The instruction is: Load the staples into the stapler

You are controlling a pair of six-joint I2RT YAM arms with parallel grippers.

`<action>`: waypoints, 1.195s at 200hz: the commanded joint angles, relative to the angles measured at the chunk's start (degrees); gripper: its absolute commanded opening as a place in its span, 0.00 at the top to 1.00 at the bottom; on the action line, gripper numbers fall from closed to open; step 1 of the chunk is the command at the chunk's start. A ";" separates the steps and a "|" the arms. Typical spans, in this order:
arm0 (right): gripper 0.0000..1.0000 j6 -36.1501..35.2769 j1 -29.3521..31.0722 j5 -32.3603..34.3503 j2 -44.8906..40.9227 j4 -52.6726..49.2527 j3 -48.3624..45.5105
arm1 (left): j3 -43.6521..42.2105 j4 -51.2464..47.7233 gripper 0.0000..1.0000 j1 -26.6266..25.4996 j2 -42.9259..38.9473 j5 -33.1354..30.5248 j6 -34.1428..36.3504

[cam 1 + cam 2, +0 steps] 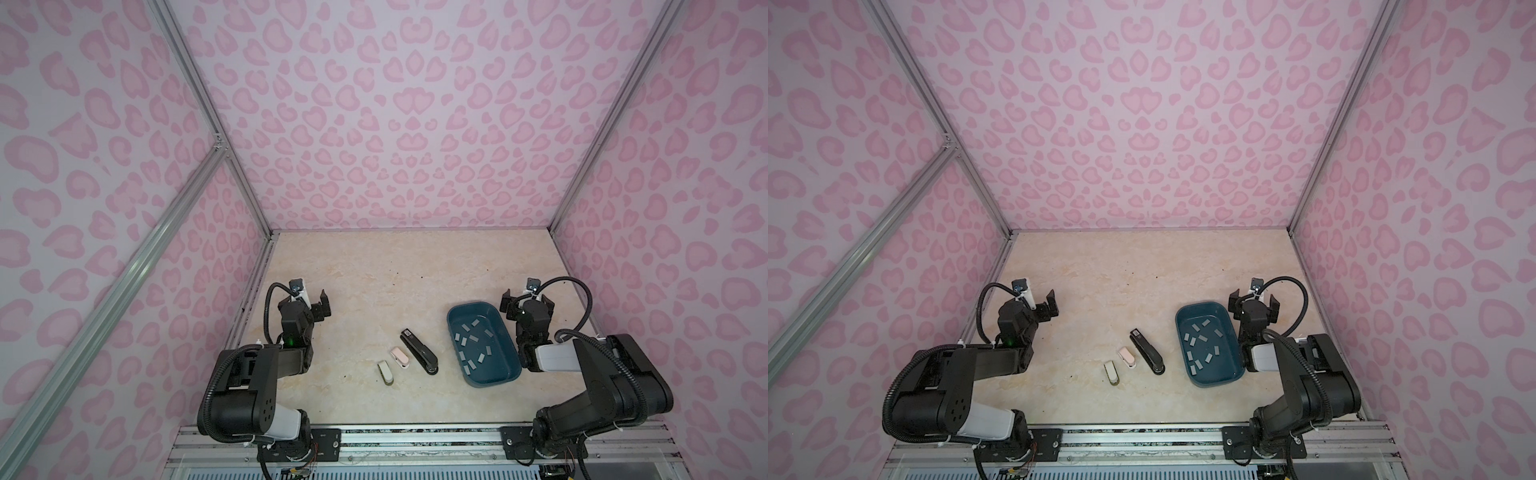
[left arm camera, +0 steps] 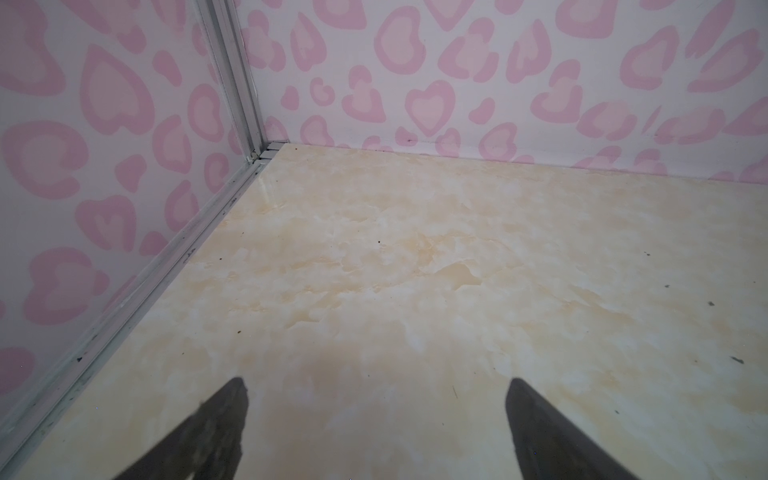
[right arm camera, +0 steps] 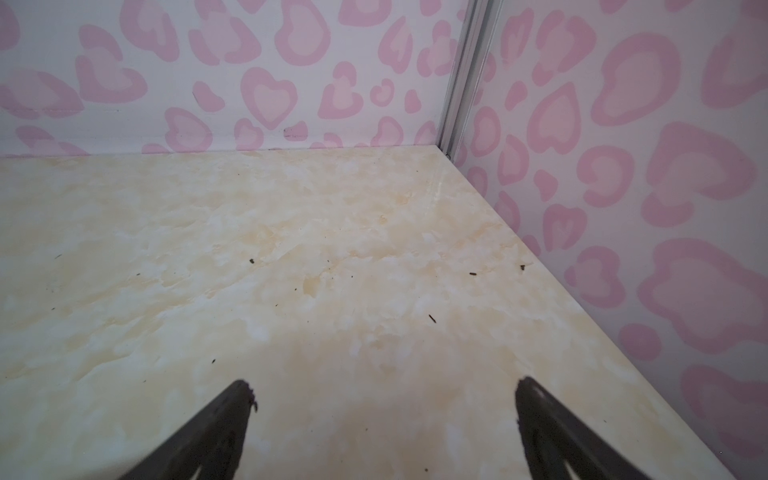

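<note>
Staples (image 1: pixel 473 338) scattered flat in teal tray (image 1: pixel 494 380), long axes mixed; black stapler (image 1: pixel 419 351) left of tray, axis diagonal far-left to near-right; left tool (image 1: pixel 323 305), right tool (image 1: pixel 527 297) both wide, empty

Small grey staples (image 1: pixel 472 339) lie scattered flat in the teal tray (image 1: pixel 500 368). Left of it the black stapler (image 1: pixel 419 351), pink stapler (image 1: pixel 400 358) and white stapler (image 1: pixel 385 372) lie side by side.

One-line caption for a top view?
Grey metal staple strips in a teal plastic tray; black stapler and two small pale staplers on beige marbled table; left gripper and right gripper open.
</note>
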 commanded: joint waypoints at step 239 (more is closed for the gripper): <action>0.03 17.01 13.95 -0.74 -20.49 -45.75 17.04 | 19.56 -46.06 0.02 -3.59 -38.53 12.41 -18.15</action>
